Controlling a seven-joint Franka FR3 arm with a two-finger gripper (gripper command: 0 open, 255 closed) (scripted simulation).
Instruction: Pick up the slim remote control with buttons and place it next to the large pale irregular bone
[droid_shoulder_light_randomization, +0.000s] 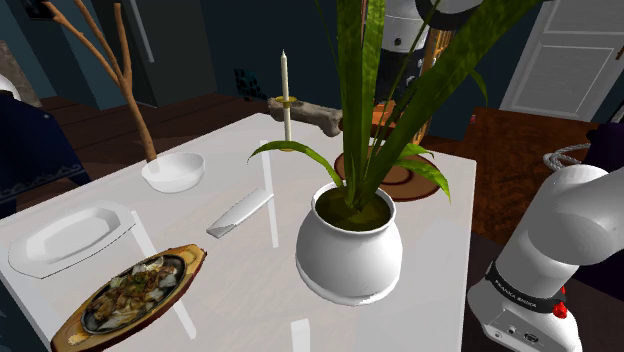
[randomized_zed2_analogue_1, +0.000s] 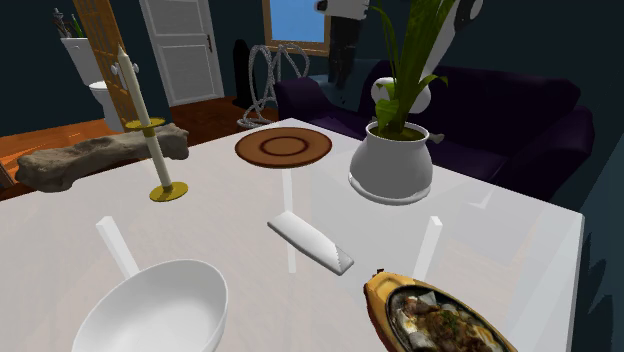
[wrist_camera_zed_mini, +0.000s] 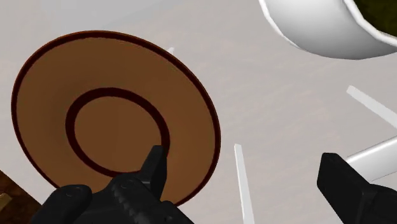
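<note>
Gripper (wrist_camera_zed_mini: 248, 184): fingers apart, nothing between them, hanging over the table (wrist_camera_zed_mini: 286, 114) at the brown plate's (wrist_camera_zed_mini: 44, 83) edge, with the white pot (wrist_camera_zed_mini: 318, 25) near.

Remote (droid_shoulder_light_randomization: 240, 214): well apart from the hand, flat on the table. Probably light, stiff and slick; pinch it across the narrow sides, mid-length.

Bone (droid_shoulder_light_randomization: 310, 112): well apart too, at the table's edge.

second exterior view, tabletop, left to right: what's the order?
pale bone → candle → remote → white plant pot. Left out because they overlap these sideways: white bowl, brown plate, food dish.
</note>
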